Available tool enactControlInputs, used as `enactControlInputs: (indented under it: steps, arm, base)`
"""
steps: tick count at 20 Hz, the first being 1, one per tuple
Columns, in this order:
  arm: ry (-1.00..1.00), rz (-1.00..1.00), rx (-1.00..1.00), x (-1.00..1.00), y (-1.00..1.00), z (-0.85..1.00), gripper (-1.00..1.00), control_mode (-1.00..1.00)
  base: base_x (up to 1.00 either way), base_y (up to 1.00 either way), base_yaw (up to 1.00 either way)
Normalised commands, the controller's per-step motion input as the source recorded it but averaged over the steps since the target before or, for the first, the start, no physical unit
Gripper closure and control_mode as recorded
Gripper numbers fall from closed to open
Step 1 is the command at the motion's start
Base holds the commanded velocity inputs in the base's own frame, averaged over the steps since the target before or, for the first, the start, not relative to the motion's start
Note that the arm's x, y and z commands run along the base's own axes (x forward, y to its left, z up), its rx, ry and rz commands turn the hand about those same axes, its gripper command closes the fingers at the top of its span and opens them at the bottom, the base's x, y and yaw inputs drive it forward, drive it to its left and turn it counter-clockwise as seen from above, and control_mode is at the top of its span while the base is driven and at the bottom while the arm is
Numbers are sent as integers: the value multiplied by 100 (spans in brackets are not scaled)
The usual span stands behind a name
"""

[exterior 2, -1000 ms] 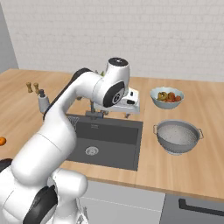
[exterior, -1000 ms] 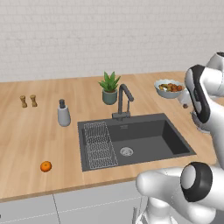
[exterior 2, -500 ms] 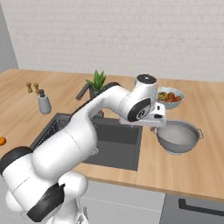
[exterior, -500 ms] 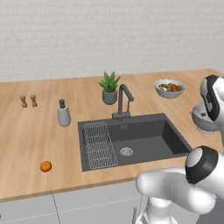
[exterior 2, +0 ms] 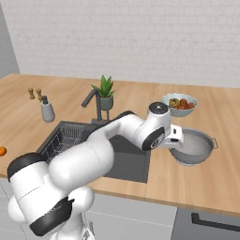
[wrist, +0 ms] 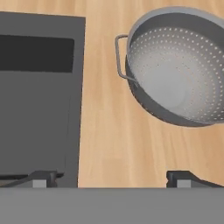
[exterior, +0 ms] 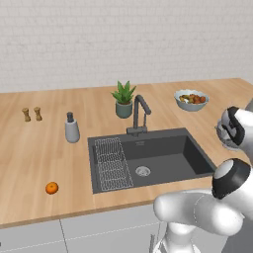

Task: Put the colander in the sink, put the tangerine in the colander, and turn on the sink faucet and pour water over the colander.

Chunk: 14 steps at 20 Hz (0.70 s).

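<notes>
The colander (wrist: 179, 65) is a silvery perforated bowl with side handles, standing upright on the wooden counter right of the sink (wrist: 39, 109). In the right base view the colander (exterior 2: 193, 147) has my gripper (exterior 2: 178, 142) above its left rim. My gripper (wrist: 111, 179) is open, its fingertips (wrist: 41, 179) wide apart over bare counter with nothing between them. The tangerine (exterior: 52, 188) lies on the counter left of the sink (exterior: 168, 158), also at the left edge as the tangerine (exterior 2: 2, 151). The dark arched sink faucet (exterior: 139, 113) stands behind the basin.
A wire rack (exterior: 112, 164) lies in the sink's left part. A potted plant (exterior: 123, 99), a soap dispenser (exterior: 72, 128), two small shakers (exterior: 31, 114) and a pale fruit bowl (exterior 2: 179, 104) stand on the counter. The fruit bowl is just behind the colander.
My arm has swung right, from over the sink to the colander on the counter. The gripper has stayed open. Nothing else has moved.
</notes>
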Motion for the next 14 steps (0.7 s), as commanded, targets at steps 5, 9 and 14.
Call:
enactControlInputs:
  steps: [5, 9, 14]
  arm:
    - [0, 0, 6, 44, -2, -5, -100, -100]
    - [5, 1, 0, 11, -11, 0, -100, -100]
    - [0, 0, 0, 53, -8, -16, -100, -100]
  base:
    - [0, 0, 0]
    - [0, 0, 0]
    - [0, 0, 0]
